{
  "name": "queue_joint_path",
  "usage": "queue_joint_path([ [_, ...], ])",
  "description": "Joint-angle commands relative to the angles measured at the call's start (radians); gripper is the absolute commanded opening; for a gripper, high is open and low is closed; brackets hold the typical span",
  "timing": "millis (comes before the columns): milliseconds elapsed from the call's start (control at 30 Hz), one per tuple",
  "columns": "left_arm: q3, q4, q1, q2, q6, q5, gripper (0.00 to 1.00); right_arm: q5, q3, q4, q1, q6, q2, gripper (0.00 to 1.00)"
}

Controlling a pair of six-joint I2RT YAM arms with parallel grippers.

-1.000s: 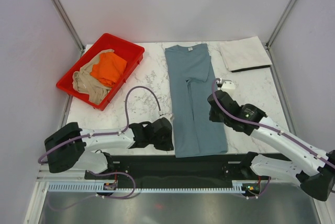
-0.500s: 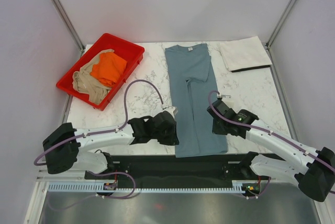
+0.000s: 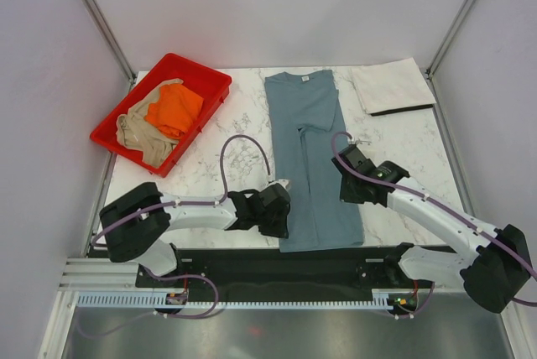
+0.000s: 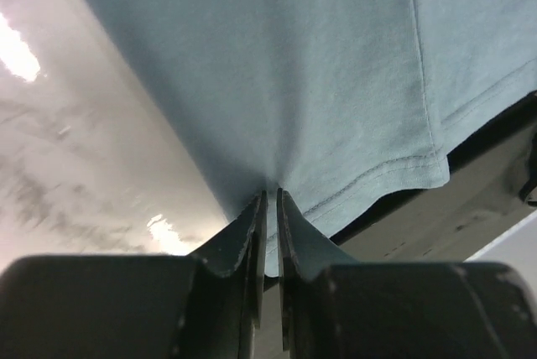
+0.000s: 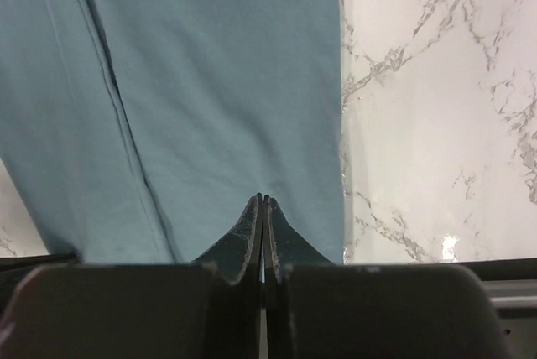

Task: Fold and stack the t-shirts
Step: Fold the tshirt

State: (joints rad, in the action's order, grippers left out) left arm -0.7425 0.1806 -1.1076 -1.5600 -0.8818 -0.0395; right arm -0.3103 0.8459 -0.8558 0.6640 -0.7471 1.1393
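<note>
One slate-blue t-shirt (image 3: 304, 116) lies flat and long, left hand (image 4: 270, 195) pressing near its hem, right hand (image 5: 263, 200) closed.

I see 4 colours: slate-blue shirt (image 3: 306, 124), orange shirt (image 3: 174, 109), tan shirt (image 3: 138, 134), off-white shirt (image 3: 390, 85); red tray (image 3: 201, 70), grey-veined white table (image 3: 235, 124).

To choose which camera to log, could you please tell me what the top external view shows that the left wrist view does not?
Only top external: the red tray holding the orange t-shirt and tan t-shirt, the folded off-white t-shirt, the right gripper. Only left wrist: fabric creasing slightly where the left gripper presses it, near the stitched hem. Both: the blue-grey t-shirt on the marble table.
</note>
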Motion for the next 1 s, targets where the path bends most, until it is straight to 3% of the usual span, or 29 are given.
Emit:
queue_joint_path([
  [0, 0.074, 0.072, 0.002, 0.087, -0.019, 0.096, 0.17, 0.03, 0.016, 0.014, -0.001, 0.028, 0.002, 0.01],
  [300, 0.12, 0.072, 0.002, 0.209, -0.019, 0.096, 0.17, 0.19, -0.168, 0.075, 0.0, -0.031, -0.056, 0.0],
  [600, 0.055, 0.072, 0.002, 0.249, -0.019, 0.096, 0.17, 0.125, -0.246, -0.002, 0.0, -0.116, -0.101, 0.0],
  [933, 0.097, 0.072, 0.003, 0.213, -0.019, 0.096, 0.17, 0.119, -0.354, 0.08, 0.009, -0.192, -0.047, 0.0],
  [967, 0.098, 0.168, 0.003, 0.189, -0.029, 0.14, 0.18, 0.111, -0.352, 0.084, 0.011, -0.192, -0.032, 0.0],
])
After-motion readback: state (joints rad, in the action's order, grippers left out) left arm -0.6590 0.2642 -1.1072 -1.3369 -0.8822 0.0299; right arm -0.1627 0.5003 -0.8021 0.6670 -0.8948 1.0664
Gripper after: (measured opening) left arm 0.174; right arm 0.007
